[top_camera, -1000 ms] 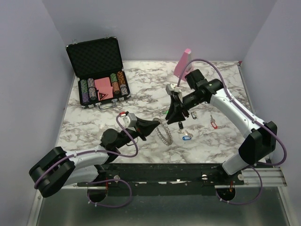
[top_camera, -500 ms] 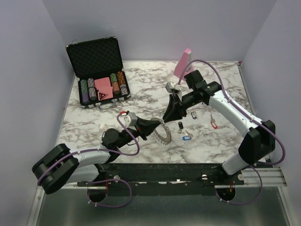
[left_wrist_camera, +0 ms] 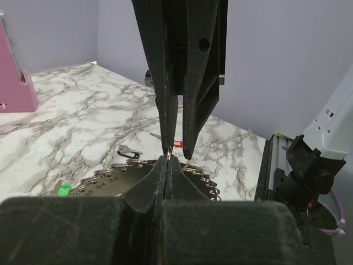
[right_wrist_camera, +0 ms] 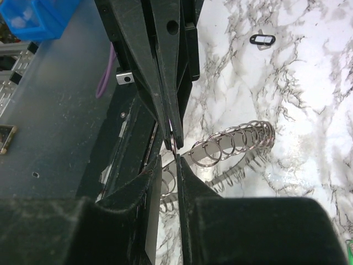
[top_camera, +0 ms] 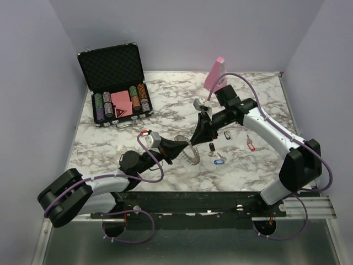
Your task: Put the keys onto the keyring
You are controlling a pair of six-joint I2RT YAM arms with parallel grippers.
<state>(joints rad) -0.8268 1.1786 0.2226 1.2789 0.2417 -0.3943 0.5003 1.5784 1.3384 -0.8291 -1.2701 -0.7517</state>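
Observation:
The grey keyring (top_camera: 192, 156) with its rim of small loops is tilted up off the marble table (top_camera: 165, 105). My left gripper (top_camera: 186, 147) is shut on one of its rim loops (left_wrist_camera: 167, 158). My right gripper (top_camera: 194, 140) points down at that same spot, tip to tip with the left one. Its jaws (right_wrist_camera: 177, 160) stand narrowly apart around a thin loop. Loose keys lie to the right: a black-headed one (top_camera: 210, 146), a blue-tagged one (top_camera: 219, 161), a red one (top_camera: 251, 147) and a black tag (top_camera: 226, 135).
An open black case (top_camera: 113, 69) of poker chips stands at the back left. A pink wedge block (top_camera: 214, 72) stands at the back behind the right arm. A small green piece (left_wrist_camera: 64, 190) lies beside the ring.
My right gripper's jaws have narrowed and its tip has come down closer to the left gripper. The left arm has shifted slightly and the ring now shows more of its flat face.

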